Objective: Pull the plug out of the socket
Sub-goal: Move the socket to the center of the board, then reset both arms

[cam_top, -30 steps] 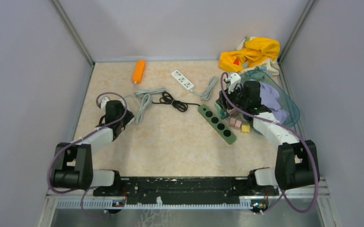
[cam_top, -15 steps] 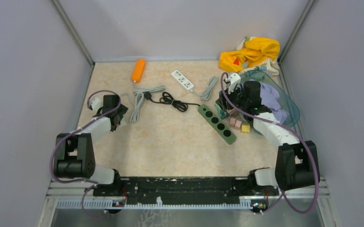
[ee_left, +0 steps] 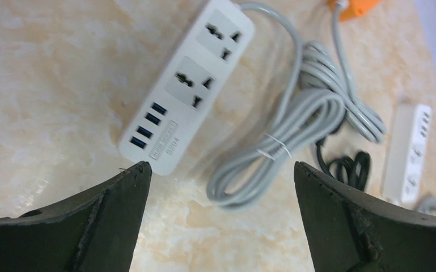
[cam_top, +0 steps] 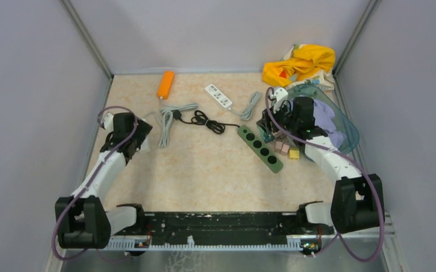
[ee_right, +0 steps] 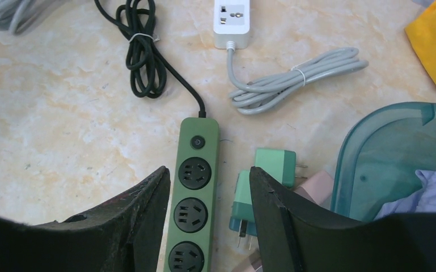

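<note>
While left hand (ee_left: pixel 219 165) gapes wide, white socket strip (ee_left: pixel 187 85) just ahead

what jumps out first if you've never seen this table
The bright yellow cloth bunched in the far right corner grabs the eye first, with an orange block at the far edge. A green power strip lies right of centre, and the left gripper hangs wide open over a white power strip with USB ports.
</note>
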{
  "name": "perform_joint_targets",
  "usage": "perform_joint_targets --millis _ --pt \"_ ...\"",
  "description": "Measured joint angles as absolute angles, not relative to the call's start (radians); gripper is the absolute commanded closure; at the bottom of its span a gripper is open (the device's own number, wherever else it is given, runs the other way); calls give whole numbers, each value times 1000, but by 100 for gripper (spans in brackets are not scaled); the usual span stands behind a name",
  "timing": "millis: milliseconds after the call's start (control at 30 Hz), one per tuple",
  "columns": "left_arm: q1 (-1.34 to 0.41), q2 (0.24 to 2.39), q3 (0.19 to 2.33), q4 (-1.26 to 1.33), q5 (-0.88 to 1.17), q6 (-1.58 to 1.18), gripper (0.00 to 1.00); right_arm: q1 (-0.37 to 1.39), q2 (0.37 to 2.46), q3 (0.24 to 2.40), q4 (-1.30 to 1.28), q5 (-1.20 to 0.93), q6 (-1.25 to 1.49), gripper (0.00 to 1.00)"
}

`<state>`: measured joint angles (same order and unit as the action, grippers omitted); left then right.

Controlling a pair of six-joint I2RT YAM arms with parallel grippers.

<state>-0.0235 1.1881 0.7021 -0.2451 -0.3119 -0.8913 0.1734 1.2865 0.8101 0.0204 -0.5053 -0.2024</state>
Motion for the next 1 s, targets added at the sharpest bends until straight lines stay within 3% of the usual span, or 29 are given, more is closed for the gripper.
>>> perform_joint_targets --millis 167,467,500,533,1000 --pt "-23 1040 658 -231 -155 -820 0 173 1259 842 -30 -564 -225 41" --pt "-23 743 492 91 408 -683 0 151 1208 999 -183 -661 -261 14" --pt "-23 725 495 121 460 -677 0 145 1206 1020 -200 -675 -260 3" --pt "-23 715 503 133 490 -671 0 138 1205 1043 -216 -688 -257 1" --pt "-23 614 743 97 722 -641 0 128 1164 1380 -481 -743 -152 2"
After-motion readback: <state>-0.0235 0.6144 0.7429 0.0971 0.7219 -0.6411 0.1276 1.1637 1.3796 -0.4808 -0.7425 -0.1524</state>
